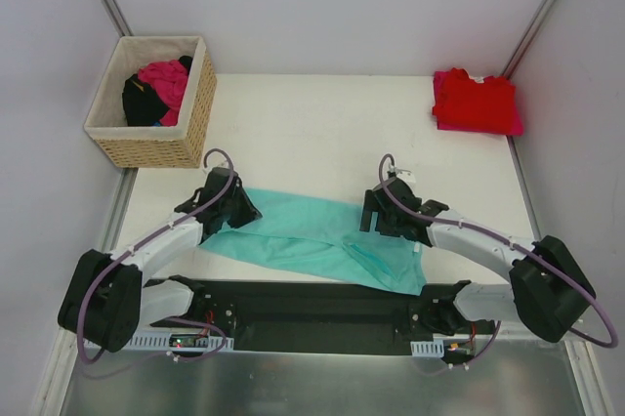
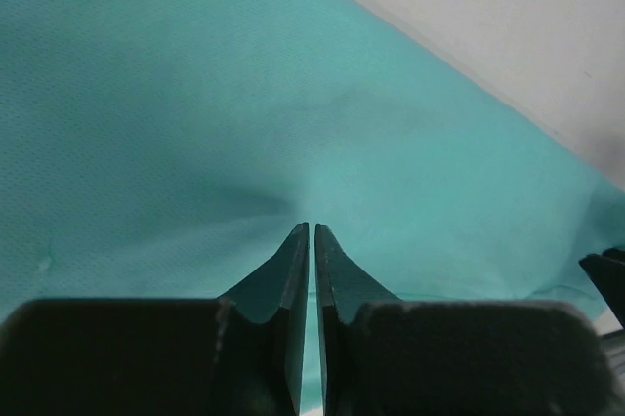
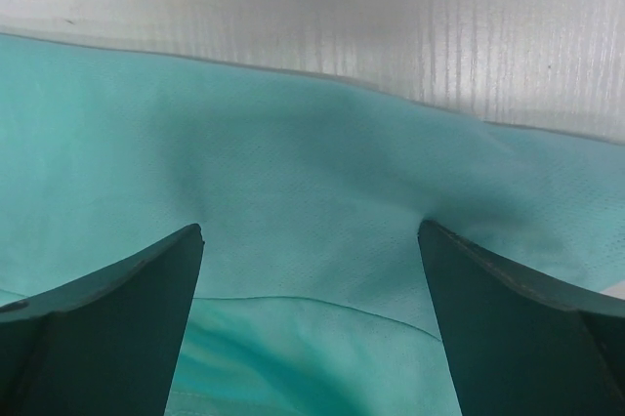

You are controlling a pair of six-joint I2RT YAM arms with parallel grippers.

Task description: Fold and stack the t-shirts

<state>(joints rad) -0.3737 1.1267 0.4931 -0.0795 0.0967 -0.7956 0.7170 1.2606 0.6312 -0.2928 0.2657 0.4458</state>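
A teal t-shirt (image 1: 312, 235) lies spread and wrinkled across the near part of the white table (image 1: 322, 123). My left gripper (image 1: 239, 213) rests on its left end. In the left wrist view its jaws (image 2: 312, 228) are closed together, with none of the teal cloth (image 2: 195, 94) between them. My right gripper (image 1: 376, 216) is at the shirt's far edge on the right. In the right wrist view it is wide open (image 3: 311, 230), both tips down on the cloth (image 3: 293, 162). A folded red t-shirt (image 1: 476, 102) with pink beneath lies at the far right corner.
A wicker basket (image 1: 146, 147) stands at the far left, holding a magenta shirt (image 1: 166, 79) and a black garment (image 1: 142, 102). Grey walls close in on the left, the right and the far side. The arms' black base rail (image 1: 312, 304) runs along the near edge.
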